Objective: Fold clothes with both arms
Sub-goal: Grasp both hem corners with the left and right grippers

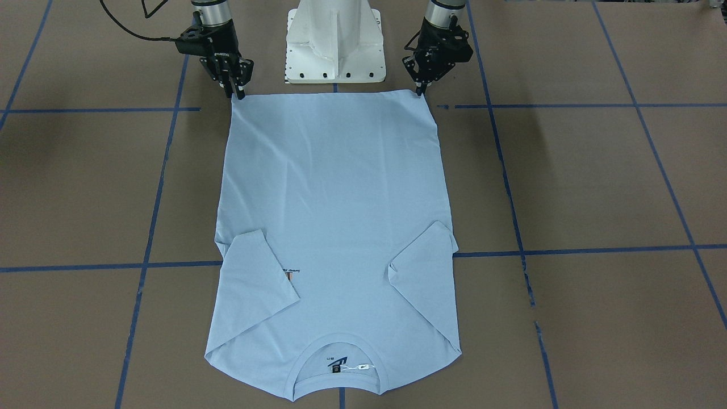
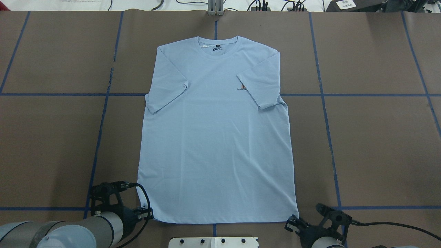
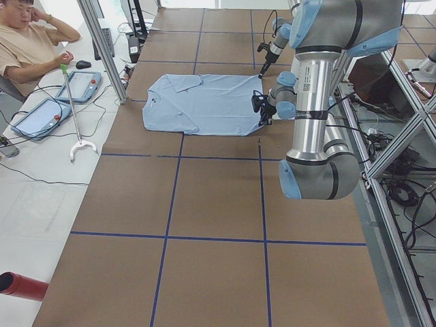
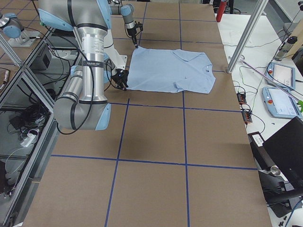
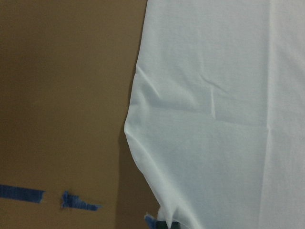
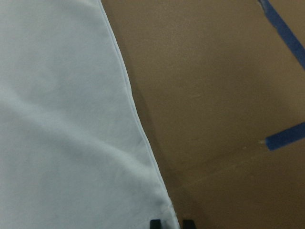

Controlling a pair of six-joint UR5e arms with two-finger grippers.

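Grippers, the left gripper [image 1: 421, 91] shut and right gripper [image 1: 238, 94] still closing, are each at a hem corner of the T-shirt [image 1: 335, 227] at the table's robot-side edge, and should lift evenly toward the collar [image 1: 339, 363].

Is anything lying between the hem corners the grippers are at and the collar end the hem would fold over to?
Nothing visible does. The T-shirt lies flat, both sleeves folded inward, with only cloth between hem and collar. Left gripper and right gripper sit at the hem corners.

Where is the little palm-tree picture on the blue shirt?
In the overhead view, the small dark-and-orange print sits on the light blue T-shirt's chest, right of centre, half tucked under the folded-in right sleeve.
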